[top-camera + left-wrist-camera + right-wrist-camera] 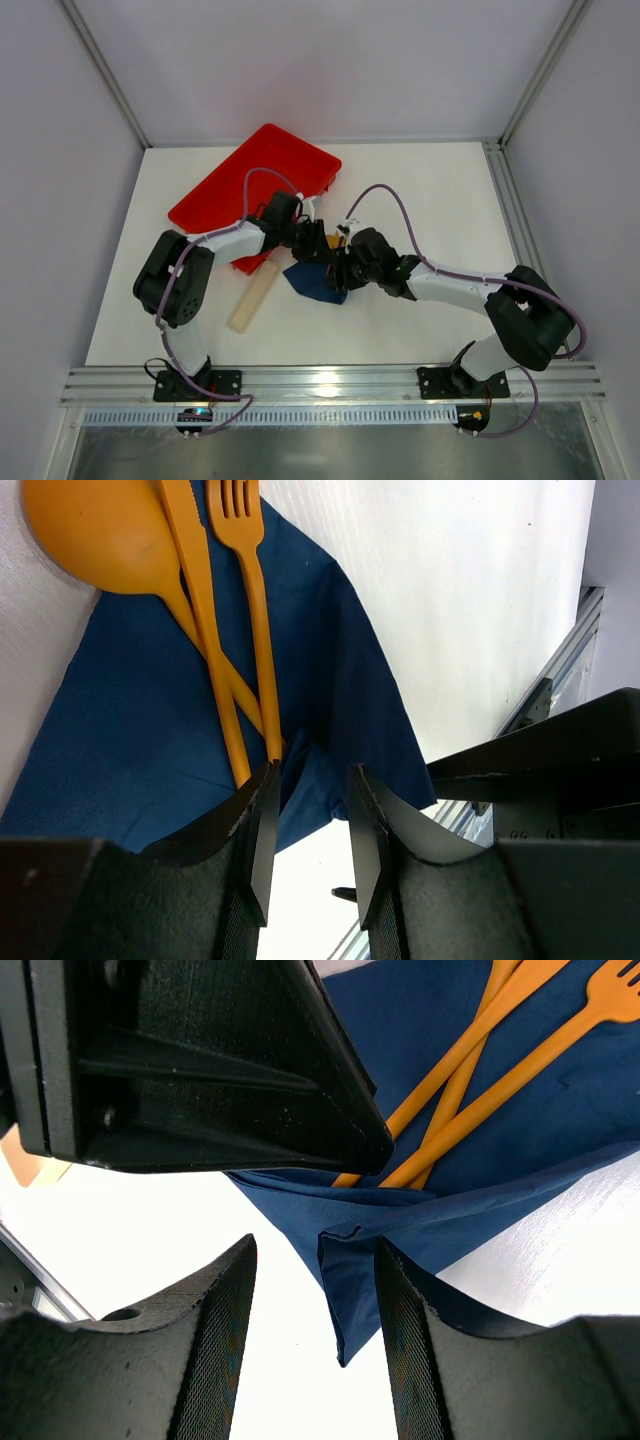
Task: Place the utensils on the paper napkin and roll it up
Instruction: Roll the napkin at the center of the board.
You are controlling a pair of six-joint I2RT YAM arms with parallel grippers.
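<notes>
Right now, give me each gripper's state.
Left gripper: open, jaws straddling the napkin edge, not clamped.
Right gripper: open, napkin corner between its jaws, not clamped.

So the left arm [232, 240] and right arm [450, 285] are both white tubes with chunky black joint housings, a thin purple cable [381, 186] looping off each, black base plates [205, 384] at the bottom, and matte black gripper fingers [215, 1350] with a finely ribbed inner face.
</notes>
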